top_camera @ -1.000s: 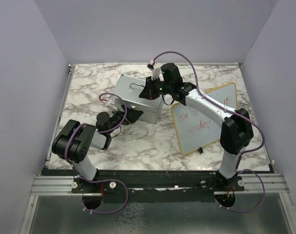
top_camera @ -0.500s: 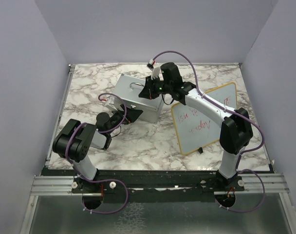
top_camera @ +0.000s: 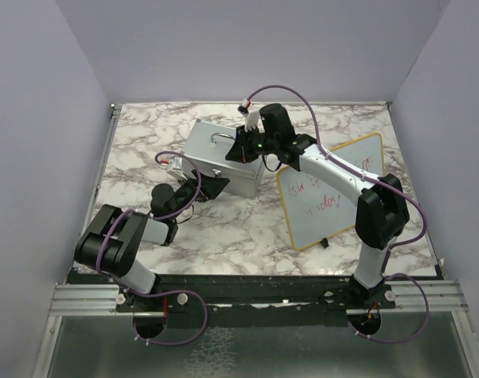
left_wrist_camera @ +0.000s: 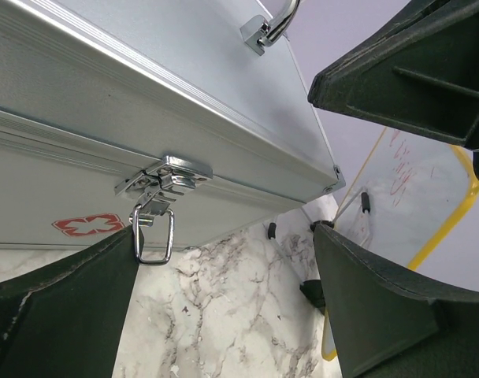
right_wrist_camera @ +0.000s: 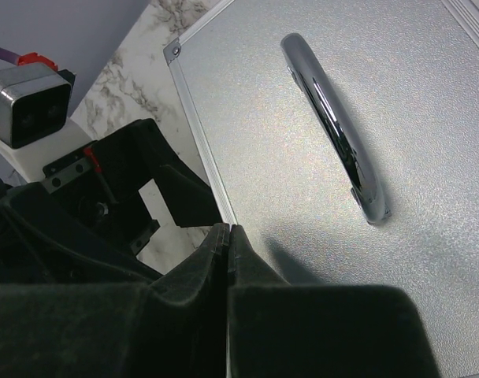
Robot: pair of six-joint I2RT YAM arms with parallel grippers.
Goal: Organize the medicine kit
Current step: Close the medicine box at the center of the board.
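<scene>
Marble table (top_camera: pixel 239 224) holds one medicine kit (top_camera: pixel 206 153), one whiteboard (top_camera: pixel 328 197); left gripper (left_wrist_camera: pixel 232 303) gapes wide, right gripper (right_wrist_camera: pixel 228 234) pinched closed.

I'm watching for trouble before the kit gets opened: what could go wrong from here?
1. The shut right end effector sits at the edge of the lid of the medicine kit; pressing there could keep the lid from lifting.
2. The small latch loop hangs beside a finger of the open left end effector; a grip could slip off.
3. The whiteboard sits close beside the kit; a shove could hit it.
</scene>
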